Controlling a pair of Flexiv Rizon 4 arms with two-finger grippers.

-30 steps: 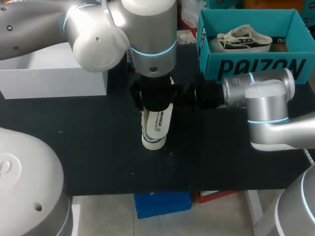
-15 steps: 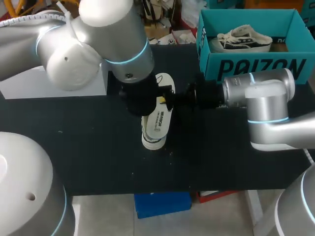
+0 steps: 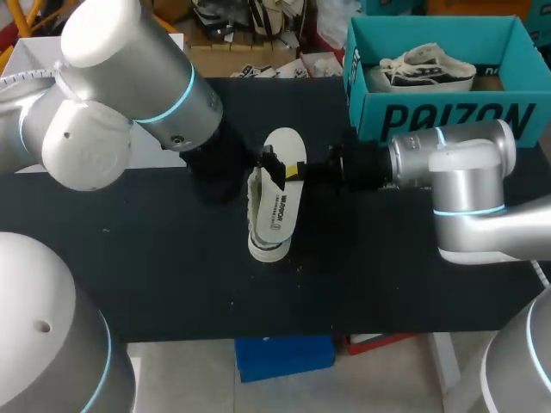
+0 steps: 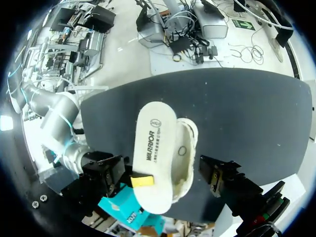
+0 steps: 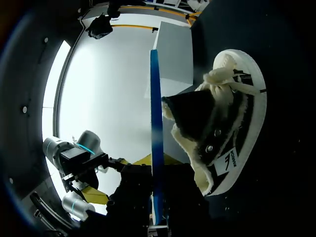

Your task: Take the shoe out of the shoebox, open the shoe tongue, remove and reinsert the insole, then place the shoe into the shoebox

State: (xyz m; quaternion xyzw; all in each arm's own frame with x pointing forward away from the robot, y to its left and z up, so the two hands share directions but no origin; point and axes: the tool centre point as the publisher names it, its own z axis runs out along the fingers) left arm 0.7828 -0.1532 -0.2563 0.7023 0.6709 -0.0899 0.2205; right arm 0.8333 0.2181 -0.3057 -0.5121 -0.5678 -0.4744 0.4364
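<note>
The black tabletop (image 3: 155, 284) looks flat and dull. The blue shoebox (image 3: 448, 116) sits at the upper right. The white shoe (image 3: 265, 245) lies in the middle. Its insole (image 3: 286, 146) tilts up out of it, pinched by the right claw. It is best to pull slowly and straight. The left claw is open.

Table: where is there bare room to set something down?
Bare: the strip from the shoe to the table's near edge, and left of the shoe. Crowded: the middle, where the left hand and right hand meet over shoe and insole.
</note>
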